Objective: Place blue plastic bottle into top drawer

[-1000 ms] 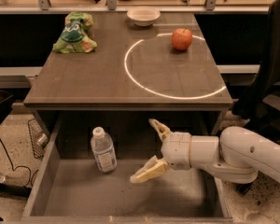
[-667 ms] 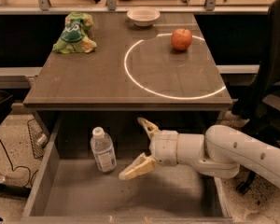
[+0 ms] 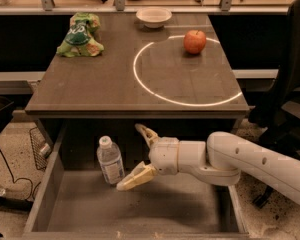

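The blue plastic bottle (image 3: 110, 160), clear with a white cap and pale label, stands upright on the bottom of the open top drawer (image 3: 140, 209) at its back left. My gripper (image 3: 135, 156) is inside the drawer just right of the bottle, open, with one tan finger (image 3: 146, 133) above and the other finger (image 3: 135, 179) low, near the bottle's base. The bottle stands free, outside the jaws. My white arm reaches in from the right.
On the desk top (image 3: 90, 84) lie a green snack bag (image 3: 80, 34) at back left, a white bowl (image 3: 153, 17) at the back and a red apple (image 3: 195, 41) inside a bright ring. A dark chair (image 3: 290, 84) stands right. Cables and a wire basket (image 3: 40, 146) sit left.
My gripper has moved left across the drawer towards the bottle, staying open. The bottle has stayed upright in the same place.
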Robot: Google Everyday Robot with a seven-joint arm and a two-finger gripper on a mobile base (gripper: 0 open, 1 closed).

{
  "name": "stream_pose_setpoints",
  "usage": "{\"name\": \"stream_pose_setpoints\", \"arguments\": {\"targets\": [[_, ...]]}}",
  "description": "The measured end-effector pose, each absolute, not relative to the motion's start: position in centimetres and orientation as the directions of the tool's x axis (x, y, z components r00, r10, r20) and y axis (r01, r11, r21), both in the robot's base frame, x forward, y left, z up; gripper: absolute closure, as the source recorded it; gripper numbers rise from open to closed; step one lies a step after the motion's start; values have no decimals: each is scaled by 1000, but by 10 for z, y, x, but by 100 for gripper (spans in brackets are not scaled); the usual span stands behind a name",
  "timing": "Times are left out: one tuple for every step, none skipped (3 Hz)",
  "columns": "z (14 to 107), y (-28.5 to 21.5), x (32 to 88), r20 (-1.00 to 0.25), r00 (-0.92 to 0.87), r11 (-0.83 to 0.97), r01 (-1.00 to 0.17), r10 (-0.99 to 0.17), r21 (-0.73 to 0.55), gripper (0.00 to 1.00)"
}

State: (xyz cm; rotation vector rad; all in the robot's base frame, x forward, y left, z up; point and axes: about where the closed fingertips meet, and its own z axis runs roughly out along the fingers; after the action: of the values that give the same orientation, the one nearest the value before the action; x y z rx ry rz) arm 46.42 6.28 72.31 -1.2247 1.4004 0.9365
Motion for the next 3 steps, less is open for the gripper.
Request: {"name": "stream_pose_setpoints", "arguments": {"targets": [[715, 84, 463, -987, 30, 150, -987, -156, -54, 0], [709, 104, 462, -991, 37, 116, -992, -128, -52, 3], [706, 120, 460, -992, 44, 82, -995, -116, -54, 26]]}}
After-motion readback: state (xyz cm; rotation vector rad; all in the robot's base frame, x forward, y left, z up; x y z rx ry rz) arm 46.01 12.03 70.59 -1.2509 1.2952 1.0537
